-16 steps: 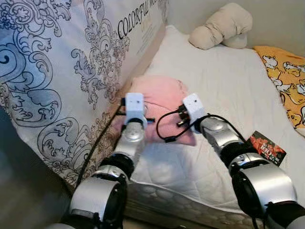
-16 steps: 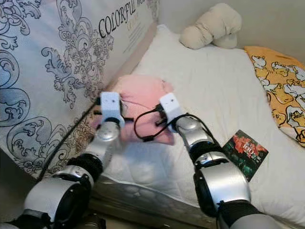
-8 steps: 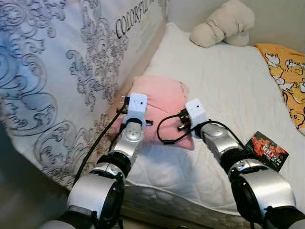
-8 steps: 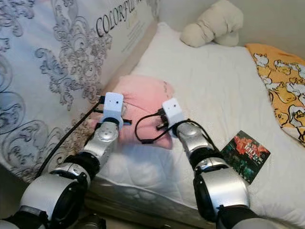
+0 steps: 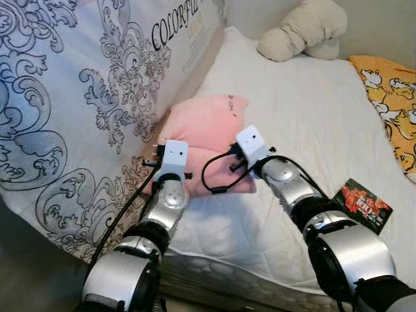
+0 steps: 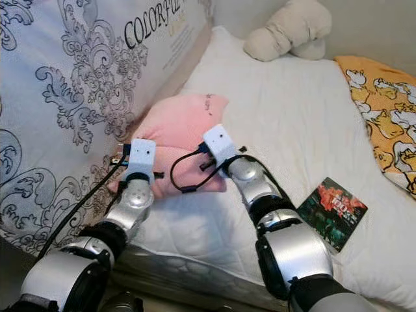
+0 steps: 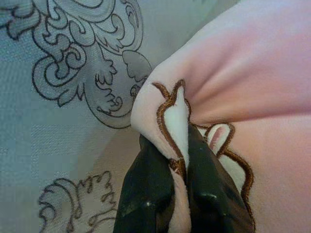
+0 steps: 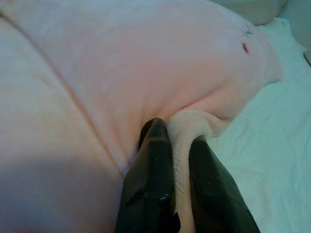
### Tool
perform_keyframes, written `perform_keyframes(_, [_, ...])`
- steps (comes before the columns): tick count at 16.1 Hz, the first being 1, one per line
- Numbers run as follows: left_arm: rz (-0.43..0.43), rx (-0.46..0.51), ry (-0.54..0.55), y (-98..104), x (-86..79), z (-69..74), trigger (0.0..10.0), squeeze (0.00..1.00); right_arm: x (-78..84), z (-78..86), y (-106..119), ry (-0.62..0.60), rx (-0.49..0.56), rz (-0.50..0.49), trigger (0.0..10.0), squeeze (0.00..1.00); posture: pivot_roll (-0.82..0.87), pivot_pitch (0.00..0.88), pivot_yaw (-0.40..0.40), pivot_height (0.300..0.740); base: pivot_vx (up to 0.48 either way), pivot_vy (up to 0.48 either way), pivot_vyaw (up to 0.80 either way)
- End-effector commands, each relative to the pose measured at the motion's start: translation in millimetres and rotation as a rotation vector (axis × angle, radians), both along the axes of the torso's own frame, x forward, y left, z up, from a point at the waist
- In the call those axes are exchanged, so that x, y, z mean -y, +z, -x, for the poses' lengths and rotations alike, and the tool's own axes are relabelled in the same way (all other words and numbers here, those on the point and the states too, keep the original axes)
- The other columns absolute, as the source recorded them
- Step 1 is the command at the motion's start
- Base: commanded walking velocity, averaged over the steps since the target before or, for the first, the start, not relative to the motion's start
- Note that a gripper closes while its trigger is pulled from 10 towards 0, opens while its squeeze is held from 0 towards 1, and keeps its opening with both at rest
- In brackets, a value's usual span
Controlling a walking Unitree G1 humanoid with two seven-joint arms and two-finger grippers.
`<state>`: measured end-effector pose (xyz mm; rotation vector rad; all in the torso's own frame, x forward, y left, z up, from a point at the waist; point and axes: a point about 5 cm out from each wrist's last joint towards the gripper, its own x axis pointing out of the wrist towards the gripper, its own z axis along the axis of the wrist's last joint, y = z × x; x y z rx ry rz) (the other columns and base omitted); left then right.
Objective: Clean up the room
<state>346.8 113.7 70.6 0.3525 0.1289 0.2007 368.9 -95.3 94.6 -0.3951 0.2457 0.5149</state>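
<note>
A pink plush pillow [image 5: 207, 127] lies at the near left of the white mattress [image 5: 305, 110], raised against the patterned mattress that leans at the left. Both arms reach to its sides. My left gripper [image 7: 181, 167] is shut on a brown-trimmed corner of the pink plush [image 7: 252, 77], next to the patterned fabric. My right gripper [image 8: 179, 145] is shut on a pinched fold of the pink plush [image 8: 146, 63]. In the eye views the fingers of both grippers are hidden behind the white wrist cameras [image 5: 174, 153].
A patterned mattress [image 5: 84, 84] with "COLORFUL" printed on it leans along the left. A beige plush [image 5: 305, 29] sits at the far end of the bed, a yellow cartoon-print cloth [image 5: 393, 97] at the right, and a dark printed card [image 5: 362, 205] near my right arm.
The pink pillow has been lifted at its near edge and tilted up toward the leaning mattress. Both wrists have shifted left, only the left one slightly nearer.
</note>
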Motion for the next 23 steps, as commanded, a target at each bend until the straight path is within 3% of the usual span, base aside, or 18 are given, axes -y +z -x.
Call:
perform_keyframes(1, [-0.102, 0.029, 0.121, 3.8, -37.3, -1.9, 10.0, 0.0, 23.0, 5.1, -15.8, -0.108, -0.065, 0.011, 10.0, 0.0, 0.15, 0.0, -0.134, 0.74, 0.0, 0.0, 0.0])
perform_keyframes(7, [-0.179, 0.14, 0.234, 35.4, -76.7, -14.8, 10.0, 0.0, 34.9, 14.4, -32.0, -0.151, -0.102, 0.053, 10.0, 0.0, 0.15, 0.0, -0.131, 0.74, 0.0, 0.0, 0.0])
perform_keyframes(9, [-0.179, 0.113, 0.215, 31.2, -77.0, -13.7, 10.0, 0.0, 39.1, 18.2, -38.1, -0.17, -0.127, 0.054, 10.0, 0.0, 0.14, 0.0, -0.127, 0.74, 0.0, 0.0, 0.0])
perform_keyframes(10, [-0.167, 0.094, 0.172, 25.6, -67.0, -12.5, 10.0, 0.0, 41.5, 21.2, -42.9, -0.186, -0.154, 0.039, 10.0, 0.0, 0.15, 0.0, -0.127, 0.74, 0.0, 0.0, 0.0])
perform_keyframes(11, [-0.155, 0.085, 0.139, 21.1, -57.6, -10.8, 10.0, 1.0, 44.3, 23.4, -46.1, -0.215, -0.176, 0.005, 10.0, 1.0, 0.14, 0.0, -0.124, 0.74, 0.0, 0.0, 0.0])
perform_keyframes(12, [-0.157, 0.086, 0.132, 20.4, -55.6, -10.4, 10.0, 1.0, 45.5, 24.0, -47.1, -0.229, -0.184, -0.012, 10.0, 1.0, 0.14, 0.0, -0.124, 0.74, 0.0, 0.0, 0.0])
perform_keyframes(15, [-0.232, 0.167, 0.096, 39.4, -61.4, -18.3, 10.0, 1.0, 54.0, 31.1, -57.3, -0.398, -0.283, -0.276, 10.0, 1.0, 0.14, 0.0, -0.129, 0.74, 0.0, 0.0, 0.0])
perform_keyframes(16, [-0.23, 0.188, 0.085, 44.4, -62.8, -19.9, 10.0, 1.0, 55.7, 36.0, -63.0, -0.428, -0.301, -0.32, 10.0, 1.0, 0.14, 0.0, -0.128, 0.74, 0.0, 0.0, 0.0])
perform_keyframes(18, [-0.197, 0.208, 0.055, 44.6, -59.5, -17.8, 10.0, 1.0, 57.7, 43.7, -70.9, -0.438, -0.297, -0.332, 10.0, 1.0, 0.13, 0.0, -0.12, 0.74, 0.0, 0.0, 0.0])
perform_keyframes(19, [-0.137, 0.316, -0.089, 54.9, -38.4, -8.5, 10.0, 1.0, 61.6, 55.3, -76.6, -0.415, -0.23, -0.344, 10.0, 1.0, 0.13, 0.0, -0.122, 0.74, 0.0, 0.0, 0.0])
perform_keyframes(20, [-0.126, 0.337, -0.117, 57.2, -34.1, -5.6, 10.0, 1.0, 62.6, 58.5, -77.7, -0.413, -0.217, -0.352, 10.0, 1.0, 0.13, 0.0, -0.122, 0.74, 0.0, 0.0, 0.0])
perform_keyframes(22, [-0.122, 0.29, -0.226, 40.5, -18.2, 3.3, 10.0, 1.0, 66.5, 81.3, -83.5, -0.427, -0.167, -0.385, 10.0, 1.0, 0.14, 0.0, -0.129, 0.74, 0.0, 0.0, 0.0])
perform_keyframes(23, [-0.122, 0.282, -0.23, 38.3, -17.7, 3.7, 10.0, 1.0, 66.6, 83.3, -83.7, -0.429, -0.165, -0.39, 10.0, 1.0, 0.14, 0.0, -0.129, 0.74, 0.0, 0.0, 0.0])
